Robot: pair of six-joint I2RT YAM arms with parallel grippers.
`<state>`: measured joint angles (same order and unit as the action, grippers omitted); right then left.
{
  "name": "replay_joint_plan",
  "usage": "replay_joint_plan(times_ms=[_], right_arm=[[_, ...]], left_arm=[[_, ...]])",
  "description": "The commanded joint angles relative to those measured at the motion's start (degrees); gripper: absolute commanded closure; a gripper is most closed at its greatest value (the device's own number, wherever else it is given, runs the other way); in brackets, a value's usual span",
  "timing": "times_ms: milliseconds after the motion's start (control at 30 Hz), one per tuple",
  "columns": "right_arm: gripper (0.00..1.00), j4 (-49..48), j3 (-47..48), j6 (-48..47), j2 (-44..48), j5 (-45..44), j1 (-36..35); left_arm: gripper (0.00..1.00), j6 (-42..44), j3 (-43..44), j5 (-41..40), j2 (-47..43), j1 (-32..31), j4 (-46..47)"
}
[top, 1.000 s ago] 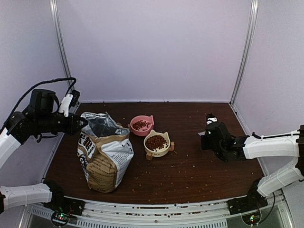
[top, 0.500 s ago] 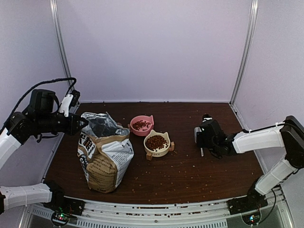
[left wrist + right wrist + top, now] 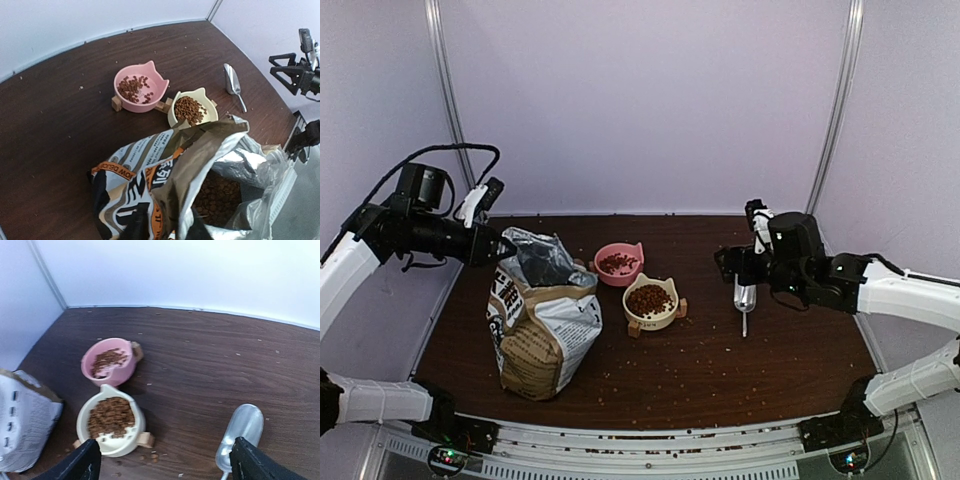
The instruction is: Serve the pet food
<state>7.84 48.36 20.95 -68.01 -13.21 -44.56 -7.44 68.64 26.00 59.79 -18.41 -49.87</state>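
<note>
A: Where is the pet food [image 3: 648,298]?
B: Spread about. A heaped reddish-brown load sits in the cream bowl [image 3: 656,322] near the middle of the tabletop [image 3: 800,350]. A thinner layer lies in the pink bowl [image 3: 620,279], which stands just beyond it, a little to the left. Both bowls have cat-ear rims and small wooden feet. More kibble shows deep inside the open bag [image 3: 545,335], and loose pellets dot the wood, thickest along the near edge.
A: And the bag?
B: Upright on the left side, its foil-lined mouth gaping and crumpled.
A: What is the left claw [image 3: 503,246] doing?
B: It is at the far-left rim of that mouth. From the wrist camera its two fingertips [image 3: 136,229] flank a fold of the rim, with only a narrow gap. Whether they pinch the fold or merely sit on either side of it, I cannot tell.
A: The right claw [image 3: 165,452]?
B: Spread wide, holding nothing. It hangs above the right half of the tabletop, and its fingers [image 3: 82,465] frame the wrist view from both lower corners.
A: What lies beneath it?
B: A silver metal scoop [image 3: 745,298], flat on the wood to the right of the cream bowl and apart from it, handle pointing to the near side. Claw and scoop are not touching.
</note>
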Motion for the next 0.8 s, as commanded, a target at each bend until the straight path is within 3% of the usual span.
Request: replay_joint_plan(times_ms=[0,67,167,300,500,767], right_arm=[[0.09,2.1,3.5,1.8,-0.6,5.3,-8.6],[0.1,0.7,5.0,3.3,-3.3,4.6,-13.1],[0.13,-3.5,7.8,5.0,-9.1,5.0,-19.4],[0.18,-6.1,15.5,4.7,-20.1,5.1,-24.6],[0.29,-7.4,28.9,3.2,-34.8,5.6,-29.5],[0.36,-7.3,40.4,2.3,-44.7,10.7,-32.7]], left_arm=[[0.54,1.6,3.3,0.6,-2.3,0.8,5.3],[0.38,1.0,2.5,-1.6,-4.9,0.8,3.6],[0.3,-0.6,1.5,-4.9,-10.2,0.7,-0.6],[0.29,-6.4,-2.7,-3.1,-17.1,-0.4,-3.5],[0.29,-16.5,-10.9,-4.6,-26.0,-7.6,-2.7],[0.28,-18.3,-18.2,-6.9,-27.4,-13.7,3.7]])
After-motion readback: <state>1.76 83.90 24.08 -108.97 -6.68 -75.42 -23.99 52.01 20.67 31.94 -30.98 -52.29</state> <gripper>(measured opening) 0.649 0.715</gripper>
